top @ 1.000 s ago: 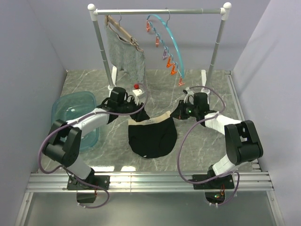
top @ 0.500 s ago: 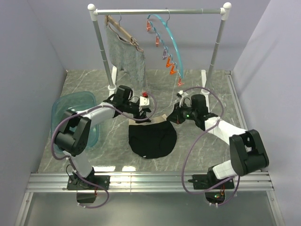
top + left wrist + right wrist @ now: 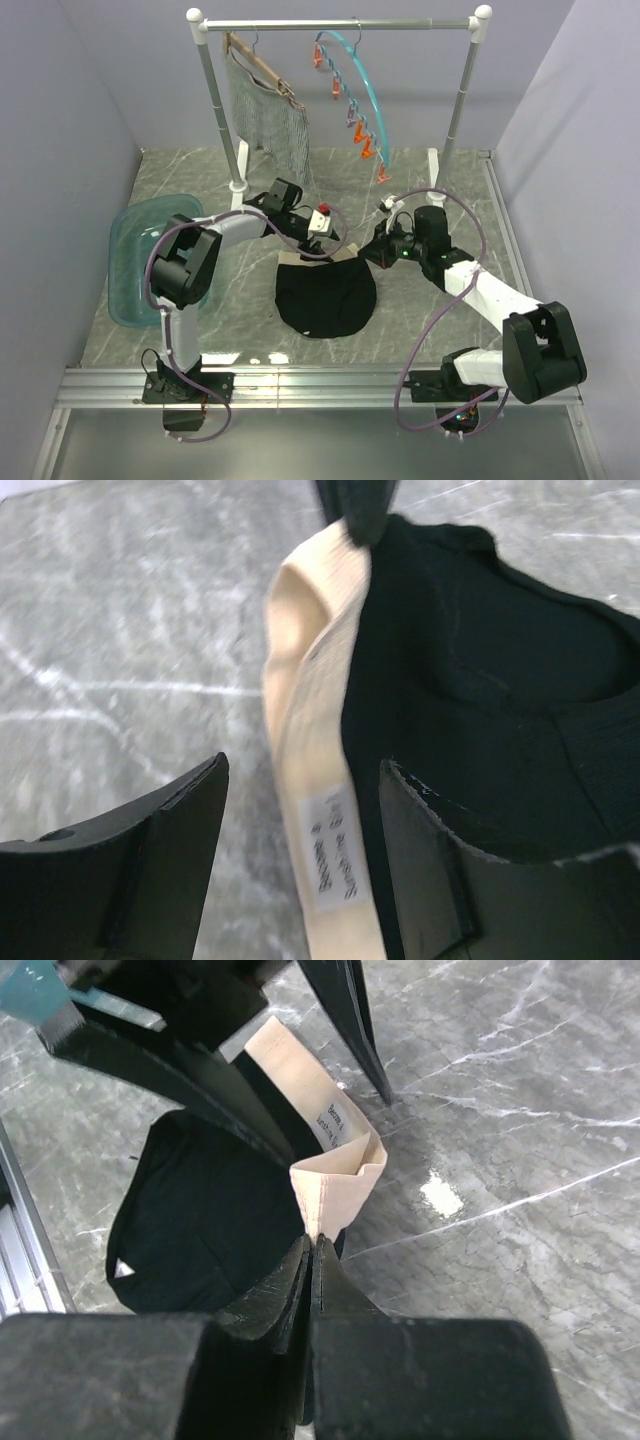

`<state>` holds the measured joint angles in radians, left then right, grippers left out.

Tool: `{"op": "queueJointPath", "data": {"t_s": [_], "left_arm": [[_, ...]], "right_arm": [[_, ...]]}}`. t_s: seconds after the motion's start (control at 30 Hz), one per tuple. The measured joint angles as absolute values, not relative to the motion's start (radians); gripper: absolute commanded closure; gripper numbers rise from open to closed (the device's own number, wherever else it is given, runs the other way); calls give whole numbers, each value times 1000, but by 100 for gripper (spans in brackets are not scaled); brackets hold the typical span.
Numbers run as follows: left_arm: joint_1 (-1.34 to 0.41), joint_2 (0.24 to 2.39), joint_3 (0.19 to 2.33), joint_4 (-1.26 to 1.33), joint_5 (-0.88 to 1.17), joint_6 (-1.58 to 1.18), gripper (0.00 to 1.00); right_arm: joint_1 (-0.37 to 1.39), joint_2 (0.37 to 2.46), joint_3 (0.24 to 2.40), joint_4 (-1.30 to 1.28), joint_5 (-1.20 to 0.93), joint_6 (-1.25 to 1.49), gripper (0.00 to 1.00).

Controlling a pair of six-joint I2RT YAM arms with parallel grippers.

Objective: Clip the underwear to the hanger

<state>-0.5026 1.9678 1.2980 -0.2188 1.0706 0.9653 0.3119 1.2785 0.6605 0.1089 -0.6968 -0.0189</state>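
The black underwear [image 3: 325, 297] lies on the marble table with its pale waistband [image 3: 318, 262] lifted. My right gripper [image 3: 315, 1243] is shut on the waistband's folded right corner [image 3: 333, 1175]. My left gripper [image 3: 302, 770] is open and straddles the waistband [image 3: 318, 810] near its label, one finger [image 3: 150, 865] on the table side and the other finger [image 3: 450, 870] over the black fabric [image 3: 480, 670]. In the top view the left gripper [image 3: 330, 243] is close to the right gripper [image 3: 372, 251]. The teal hanger [image 3: 366, 85] with orange and purple clips [image 3: 366, 150] hangs from the rail.
A white rack with a metal rail [image 3: 340, 24] stands at the back. A brown wooden hanger with grey mesh cloth [image 3: 268, 115] hangs on the rail's left part. A teal plastic tub [image 3: 132, 265] sits at the table's left edge.
My left gripper has slid right along the waistband toward the right gripper and its jaws have spread wider. The right gripper has kept its hold on the corner.
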Motion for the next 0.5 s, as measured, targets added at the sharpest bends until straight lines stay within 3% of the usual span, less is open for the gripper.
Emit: {"op": "queueJointPath", "data": {"t_s": [0.23, 0.33, 0.5], "left_arm": [[-545, 2033, 1367, -258, 1099, 957, 35], [-553, 2067, 1400, -266, 1105, 926, 42], [-548, 2092, 1423, -292, 1106, 893, 74]], "right_arm": [[312, 1254, 652, 116, -695, -47, 100], [312, 1240, 639, 116, -691, -54, 100], [312, 1219, 627, 119, -674, -62, 100]]}}
